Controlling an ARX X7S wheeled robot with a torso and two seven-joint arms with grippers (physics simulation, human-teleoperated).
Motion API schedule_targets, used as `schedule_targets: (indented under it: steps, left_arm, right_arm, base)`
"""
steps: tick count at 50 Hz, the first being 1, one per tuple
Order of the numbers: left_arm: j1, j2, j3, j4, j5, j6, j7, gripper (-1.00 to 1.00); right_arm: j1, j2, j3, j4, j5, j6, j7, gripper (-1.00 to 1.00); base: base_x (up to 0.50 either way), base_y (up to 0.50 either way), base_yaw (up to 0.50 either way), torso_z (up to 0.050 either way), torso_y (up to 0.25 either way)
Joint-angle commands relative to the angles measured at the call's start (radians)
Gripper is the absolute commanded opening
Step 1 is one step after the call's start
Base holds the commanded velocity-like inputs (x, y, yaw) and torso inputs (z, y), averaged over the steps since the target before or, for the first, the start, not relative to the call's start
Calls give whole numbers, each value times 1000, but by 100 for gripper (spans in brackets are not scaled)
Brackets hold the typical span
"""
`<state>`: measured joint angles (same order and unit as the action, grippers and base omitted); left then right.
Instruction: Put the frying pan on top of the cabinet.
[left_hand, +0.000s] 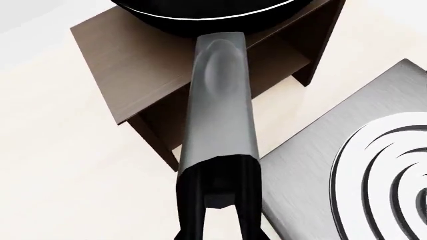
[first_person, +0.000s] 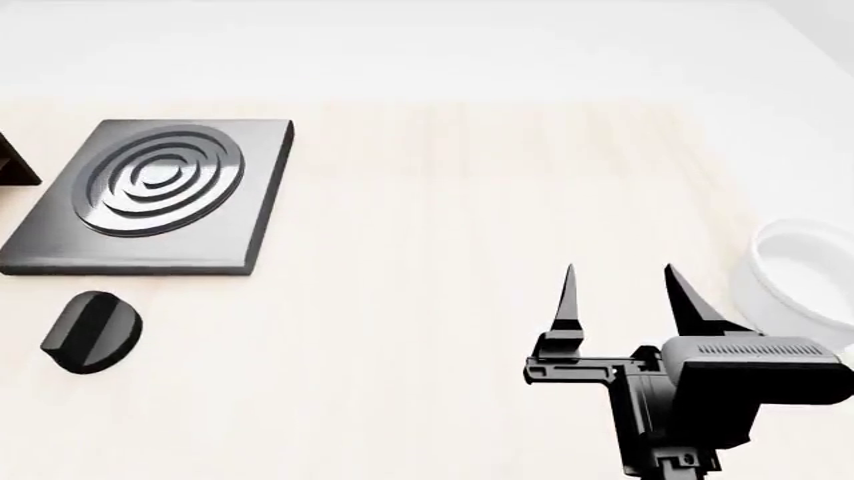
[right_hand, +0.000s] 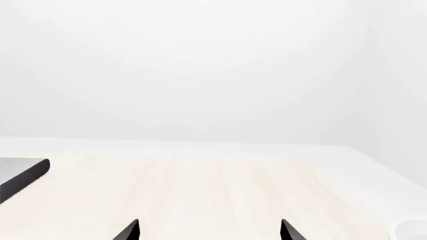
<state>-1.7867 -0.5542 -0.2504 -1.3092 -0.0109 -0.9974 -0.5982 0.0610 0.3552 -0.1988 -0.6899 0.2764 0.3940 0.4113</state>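
- The left gripper (left_hand: 219, 220) was clamped on the end of the frying pan's (left_hand: 213, 20) long grey handle (left_hand: 220, 105), its 2 dark fingers pinching the butt of it in the left wrist view.
- The frying pan hung over the cabinet (left_hand: 133, 65), its black bowl above the flat brown top; whether the base touched the wood could not be told from this angle.
- The cabinet's hollow side faced the camera, and the grey ringed plate (first_person: 154, 195) lay just beside it on the pale table (first_person: 441, 330).
- The right gripper (first_person: 625, 300) sat over bare table with its 2 fingers spread apart and nothing between them, near the white bowl (first_person: 801, 285).
- A small black knob (first_person: 91, 330) lay near the plate's front edge.
- Judged by its look, the pan was rigid and fairly heavy, with its weight far out from the grip, so it would tend to droop or twist in the jaws.
- The handle looked smooth and glossy, hence likely slippery; a hold nearer the bowl would steady it better than the far end.
- Setting it down flat with the bowl well inside the top's edges seemed wise before letting go.
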Motion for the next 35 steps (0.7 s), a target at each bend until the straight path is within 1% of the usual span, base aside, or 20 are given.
schedule_targets:
  steps: [1,6,7,10,31,35]
  left_arm:
    - [-8,-12,48,1,7,20,-7,-100]
    - [-8,-15,40,1,5,14,-17,-100]
    - [-9,-13,47,1,5,34,10,100]
    - [-11,-13,42,1,3,48,11,100]
    - [-28,6,68,2,12,53,62,100]
    - [-35,19,86,2,14,62,109,100]
  right_arm:
    - [5,3,-6,0,0,3,3,100]
    - [8,4,-9,0,0,5,5,100]
    - [7,4,-9,1,1,4,5,100]
    - [6,4,-10,1,1,1,6,100]
    - [0,8,-17,4,5,-10,9,100]
    - [2,9,-19,4,5,-9,10,100]
  base:
    - [0,0,0,0,0]
    - [2,2,1,0,0]
    - [0,3,0,0,0]
    - [0,0,0,0,44]
    - [0,0,0,0,250]
    - [0,0,0,0,250]
